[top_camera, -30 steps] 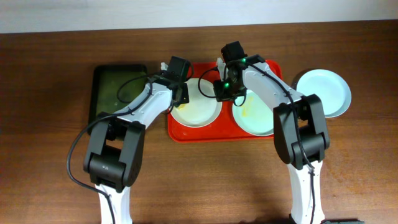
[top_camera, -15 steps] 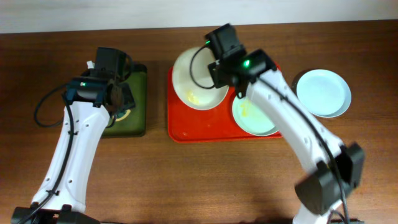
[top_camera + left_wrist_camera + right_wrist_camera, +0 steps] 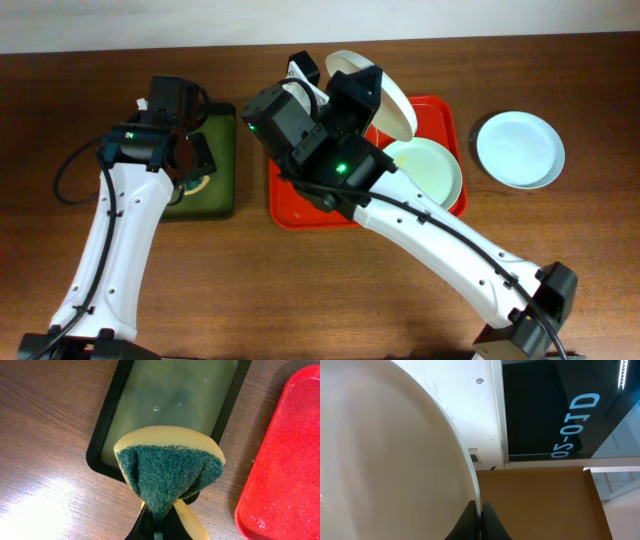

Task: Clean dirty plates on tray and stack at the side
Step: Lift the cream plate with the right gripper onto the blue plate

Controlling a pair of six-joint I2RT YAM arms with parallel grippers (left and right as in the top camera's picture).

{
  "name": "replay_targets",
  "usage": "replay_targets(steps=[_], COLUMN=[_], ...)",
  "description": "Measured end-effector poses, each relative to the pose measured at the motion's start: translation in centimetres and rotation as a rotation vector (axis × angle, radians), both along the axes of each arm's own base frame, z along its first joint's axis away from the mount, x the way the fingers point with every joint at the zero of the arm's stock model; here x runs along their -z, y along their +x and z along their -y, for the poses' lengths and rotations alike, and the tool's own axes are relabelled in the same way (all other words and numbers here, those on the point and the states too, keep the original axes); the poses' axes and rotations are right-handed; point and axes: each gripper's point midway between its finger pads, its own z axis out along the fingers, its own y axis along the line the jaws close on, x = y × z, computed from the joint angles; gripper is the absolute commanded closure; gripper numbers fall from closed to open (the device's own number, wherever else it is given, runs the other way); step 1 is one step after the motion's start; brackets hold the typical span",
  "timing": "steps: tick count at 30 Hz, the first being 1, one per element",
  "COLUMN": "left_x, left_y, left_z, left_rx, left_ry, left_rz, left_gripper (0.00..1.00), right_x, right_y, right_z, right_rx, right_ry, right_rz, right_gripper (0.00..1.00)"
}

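Left tool (image 3: pixel 156 522): clamped on a folded sponge (image 3: pixel 167 467), green scourer face outward, over the dark green tray (image 3: pixel 170 390). Right tool (image 3: pixel 479 512): pinched shut on the rim of the white-cream plate (image 3: pixel 385 460), which is held on edge above the red tray (image 3: pixel 440 115). A mint plate (image 3: pixel 432 172) lies flat in that tray. A second mint plate (image 3: pixel 519 148) sits on the worktop (image 3: pixel 300 300) beside it. Beyond: dark panel (image 3: pixel 545 405) lettered "02-01D".

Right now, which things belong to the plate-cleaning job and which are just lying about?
Job: cream plate in right pincer; mint plate on red tray; second mint plate on the table beside it; sponge in left pincer; dark green tray.
Lying about: nothing on the table.
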Motion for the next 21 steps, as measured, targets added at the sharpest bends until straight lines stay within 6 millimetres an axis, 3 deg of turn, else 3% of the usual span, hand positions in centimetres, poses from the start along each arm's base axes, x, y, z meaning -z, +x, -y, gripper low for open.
replay_targets(steps=[2, 3, 4, 7, 8, 10, 14, 15, 16, 20, 21], left_x=[0.0, 0.0, 0.0, 0.0, 0.0, 0.0, 0.1, 0.1, 0.1, 0.1, 0.1], left_y=[0.1, 0.1, 0.1, 0.2, 0.2, 0.2, 0.1, 0.1, 0.1, 0.1, 0.1], left_z=[0.0, 0.0, 0.0, 0.3, 0.4, 0.4, 0.5, 0.5, 0.5, 0.5, 0.5], left_rx=[0.000, 0.000, 0.000, 0.005, 0.007, 0.008, 0.009, 0.009, 0.009, 0.011, 0.011], left_ry=[0.000, -0.001, -0.002, -0.016, -0.020, -0.023, -0.025, -0.025, -0.026, -0.029, -0.029], left_rz=[0.003, 0.003, 0.006, 0.007, 0.005, 0.005, 0.003, 0.003, 0.003, 0.002, 0.003], left_gripper=[1.00, 1.00, 1.00, 1.00, 1.00, 1.00, 1.00, 1.00, 1.00, 1.00, 1.00], right_x=[0.2, 1.8, 4.3, 9.3, 12.5, 16.2, 17.9, 18.9, 18.5, 19.3, 19.5], right_y=[0.1, 0.0, 0.0, 0.7, 1.3, 2.4, 5.0, 4.6, 5.2, 2.5, 1.8], right_z=[-0.2, -0.6, -1.7, -2.8, -2.2, 0.0, 9.8, 9.3, 17.0, 31.8, 34.4], right_rx=[-0.011, -0.062, -0.139, -0.174, -0.138, -0.034, 0.212, 0.196, 0.331, 0.590, 0.624], right_ry=[0.022, 0.030, 0.056, 0.102, 0.106, 0.181, 0.743, 0.894, 1.099, 1.494, 1.545], right_rz=[0.000, -0.078, -0.193, -0.334, -0.403, -0.436, -0.447, -0.522, -0.476, -0.339, -0.290], right_gripper=[0.96, 0.96, 0.96, 0.96, 0.96, 0.96, 0.96, 0.96, 0.96, 0.96, 0.96])
